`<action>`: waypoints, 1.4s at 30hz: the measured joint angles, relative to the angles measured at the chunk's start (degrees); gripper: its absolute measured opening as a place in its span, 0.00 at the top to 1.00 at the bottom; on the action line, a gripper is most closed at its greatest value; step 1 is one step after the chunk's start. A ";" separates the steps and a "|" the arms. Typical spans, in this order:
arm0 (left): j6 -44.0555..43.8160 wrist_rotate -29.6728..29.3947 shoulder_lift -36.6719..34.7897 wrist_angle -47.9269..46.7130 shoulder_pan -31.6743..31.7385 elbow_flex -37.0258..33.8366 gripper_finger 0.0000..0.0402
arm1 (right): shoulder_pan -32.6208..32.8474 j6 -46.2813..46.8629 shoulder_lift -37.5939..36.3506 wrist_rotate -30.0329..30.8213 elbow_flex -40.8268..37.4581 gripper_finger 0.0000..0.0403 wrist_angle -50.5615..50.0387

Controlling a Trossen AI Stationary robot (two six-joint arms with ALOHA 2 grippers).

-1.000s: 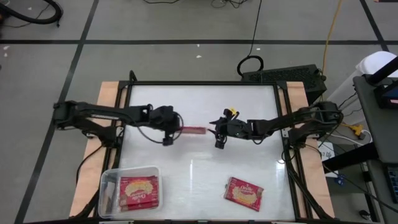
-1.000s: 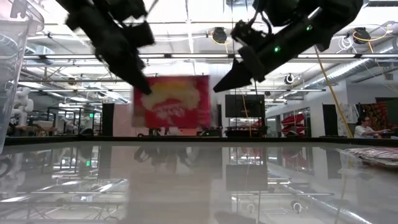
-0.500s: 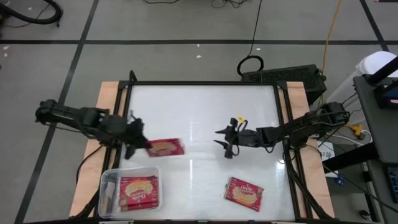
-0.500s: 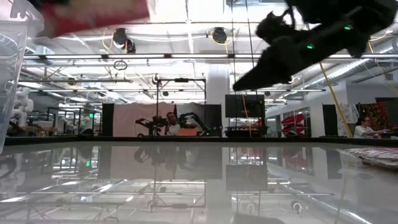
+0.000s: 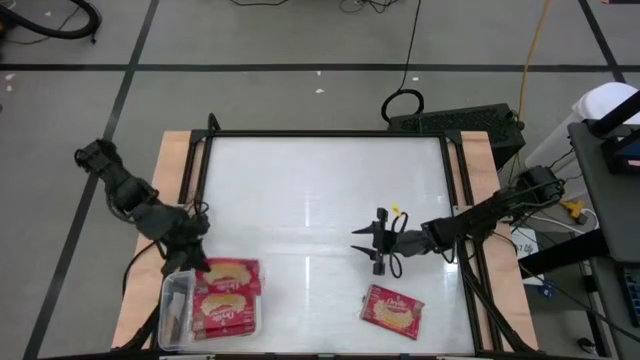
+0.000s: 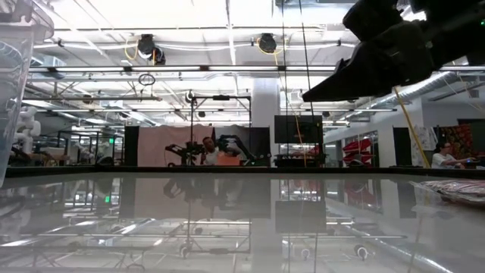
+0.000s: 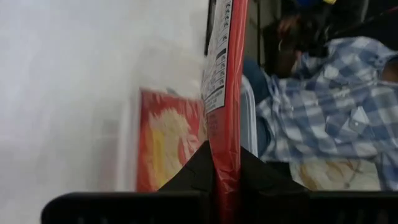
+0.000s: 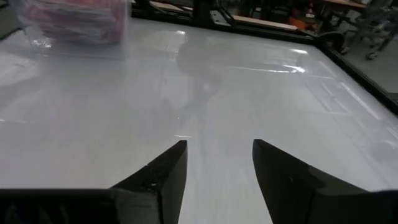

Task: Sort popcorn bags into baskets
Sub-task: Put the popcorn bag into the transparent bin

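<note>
White glossy surface (image 5: 320, 200) is being worked over: a popcorn bag (image 5: 232, 272) is being pinched edge-on by the left pincer (image 5: 192, 262) above the far rim of the clear basket (image 5: 172, 300), where another bag is already lying. If released here, it is likely being dropped across the rim, while the right pincer (image 5: 378, 246), spread and empty, is being held near a loose bag (image 5: 392, 310).

A glossy white rectangular table (image 5: 320, 190) (wood-edged) is carrying a clear plastic tub (image 5: 172, 300) near left and a flat red packet (image 5: 392, 309) near right.
</note>
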 joint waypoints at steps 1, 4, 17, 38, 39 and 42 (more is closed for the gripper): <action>-1.37 -0.03 0.78 0.50 -1.48 0.00 0.93 | 0.59 0.00 0.00 1.07 0.00 0.57 -0.13; -4.21 -1.17 3.45 1.27 -5.58 0.00 0.93 | 1.55 0.40 0.00 1.27 0.00 0.57 -0.13; -25.34 -6.05 13.71 1.05 -19.30 0.00 0.92 | 4.34 3.42 0.00 2.83 0.00 0.57 -0.11; -21.68 -2.11 13.07 0.78 -19.89 0.00 0.55 | 5.43 6.52 -1.46 -0.12 1.23 0.57 -8.32; -21.24 -1.20 12.22 0.74 -19.61 0.00 0.55 | 5.46 7.92 -2.32 -1.68 2.01 0.57 -11.80; -18.21 -1.03 9.58 -1.26 -18.57 0.00 0.57 | 5.47 14.41 -4.40 -5.02 3.95 0.57 -23.73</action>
